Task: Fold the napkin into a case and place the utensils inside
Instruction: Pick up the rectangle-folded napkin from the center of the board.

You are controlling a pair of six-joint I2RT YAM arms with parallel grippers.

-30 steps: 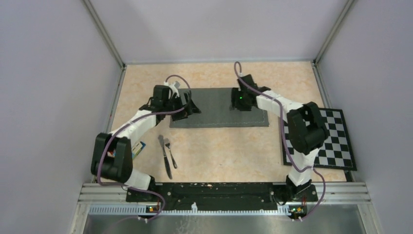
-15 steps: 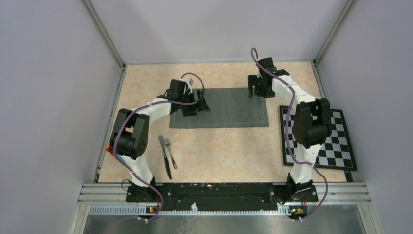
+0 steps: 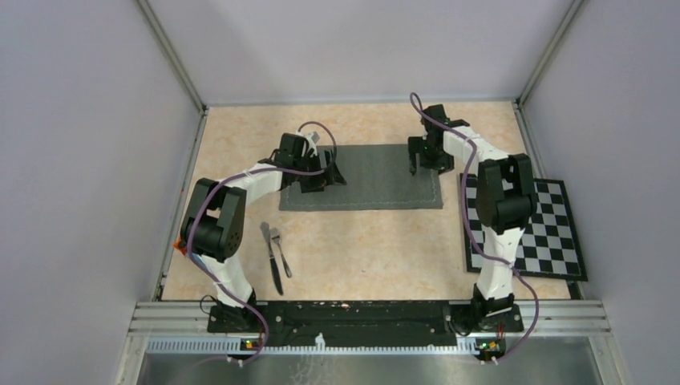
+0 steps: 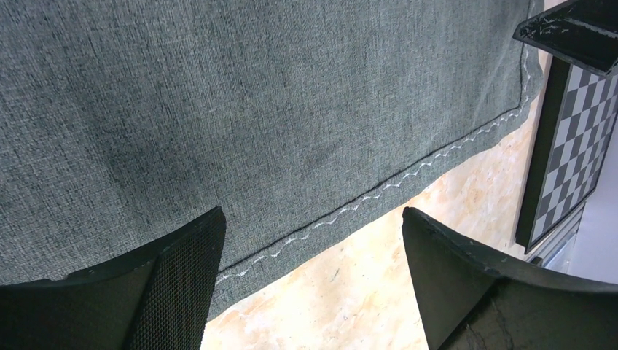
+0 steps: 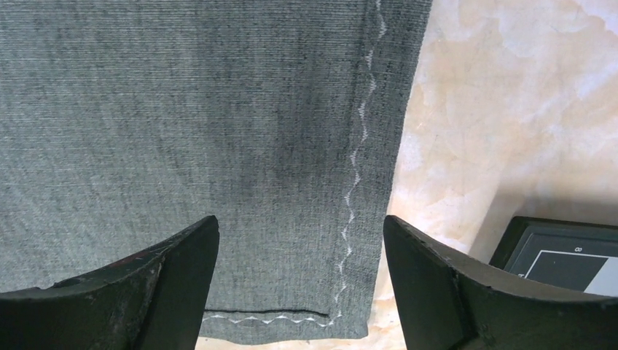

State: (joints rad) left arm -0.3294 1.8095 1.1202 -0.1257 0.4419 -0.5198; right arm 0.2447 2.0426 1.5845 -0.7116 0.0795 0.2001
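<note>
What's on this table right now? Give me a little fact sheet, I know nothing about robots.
napkin: dark grey, lying flat mid-table
left tool: open, empty, over the napkin's left end
right tool: open, empty, over the napkin's far right corner
knife: on the table, near left, not in the napkin
fork: just right of the knife, shorter
board: checkered, right of the napkin

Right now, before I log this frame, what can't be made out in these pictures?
- Top view: napkin far-left corner, hidden under left gripper.
- Top view: fork prongs, too small.
- Wrist views: knife and fork, outside the frame.
- Left wrist view: checkered board, cut off by right edge.
</note>
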